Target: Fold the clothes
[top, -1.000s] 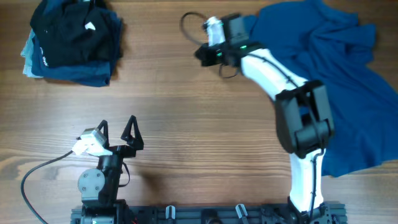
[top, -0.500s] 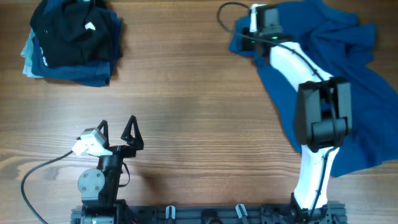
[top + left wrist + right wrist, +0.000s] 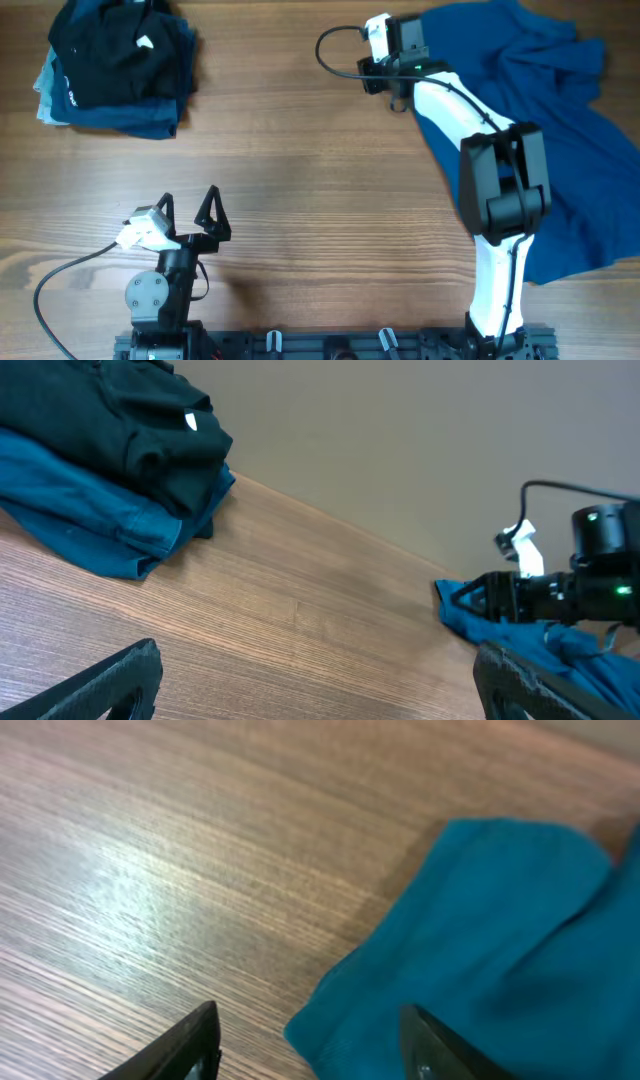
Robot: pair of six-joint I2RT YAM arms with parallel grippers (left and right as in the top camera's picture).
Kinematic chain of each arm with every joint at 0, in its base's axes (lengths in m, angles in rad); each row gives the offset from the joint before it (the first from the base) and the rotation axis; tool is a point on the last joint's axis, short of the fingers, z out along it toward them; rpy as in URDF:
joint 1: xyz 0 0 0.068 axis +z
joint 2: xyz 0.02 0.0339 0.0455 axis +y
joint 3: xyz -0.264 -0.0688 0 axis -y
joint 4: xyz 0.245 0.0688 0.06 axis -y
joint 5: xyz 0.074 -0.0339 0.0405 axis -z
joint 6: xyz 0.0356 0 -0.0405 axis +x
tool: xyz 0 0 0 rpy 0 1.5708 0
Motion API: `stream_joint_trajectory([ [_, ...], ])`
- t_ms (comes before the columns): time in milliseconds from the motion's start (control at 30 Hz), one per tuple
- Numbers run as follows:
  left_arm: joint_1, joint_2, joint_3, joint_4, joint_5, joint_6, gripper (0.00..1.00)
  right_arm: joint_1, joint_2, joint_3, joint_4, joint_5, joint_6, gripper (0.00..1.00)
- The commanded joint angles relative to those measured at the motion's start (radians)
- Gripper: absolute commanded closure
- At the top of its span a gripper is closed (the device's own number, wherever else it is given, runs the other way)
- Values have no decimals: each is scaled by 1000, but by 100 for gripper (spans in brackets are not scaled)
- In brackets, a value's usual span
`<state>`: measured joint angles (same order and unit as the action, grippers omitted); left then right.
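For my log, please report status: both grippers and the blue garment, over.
Left gripper open, empty. Right gripper open, astride the clothes edge. Clothes crumpled, unfolded. Folded stack lies apart.

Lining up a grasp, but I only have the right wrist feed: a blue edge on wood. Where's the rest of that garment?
Observer: Overhead shows the clothes sprawled crumpled over the right side of the table, unfolded.
Operator: And the left arm?
Observer: The left gripper sits near the front edge, fingers open, holding nothing.
Operator: Anything else out there?
Observer: Folded dark garments stacked at the far left corner.
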<state>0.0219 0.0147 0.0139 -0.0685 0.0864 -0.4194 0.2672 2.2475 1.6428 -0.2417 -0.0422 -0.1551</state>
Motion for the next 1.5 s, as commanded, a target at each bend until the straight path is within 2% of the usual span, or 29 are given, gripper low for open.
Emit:
stream_joint_trajectory([
  [0,6,-6,-8,-2,-10,23,0,-3,64,18,6,58,-28,41],
  [333,6,-6,-8,-2,-10,23,0,-5,101,18,31,54,-25,41],
  [433,6,-6,-8,-2,-10,23,0,-5,134,18,24,42,-25,46],
  [500,6,-6,-8,-2,-10,23,0,-5,142,18,21,41,-24,57],
  [567,6,-6,-8,-2,-10,23,0,-2,142,18,21,41,-9,79],
  [600,6,-6,-8,-2,-10,23,0,1,142,18,19,37,3,86],
  [733,6,-6,-8,-2,-10,23,0,22,142,18,-3,-92,7,94],
  [933,6,-6,-8,-2,-10,23,0,88,140,22,-36,-252,64,96],
  [1233,6,-6,-8,-2,-10,23,0,253,140,23,-32,-629,374,95],
  [1467,6,-6,-8,-2,-10,23,0,447,140,23,-6,-654,498,95],
])
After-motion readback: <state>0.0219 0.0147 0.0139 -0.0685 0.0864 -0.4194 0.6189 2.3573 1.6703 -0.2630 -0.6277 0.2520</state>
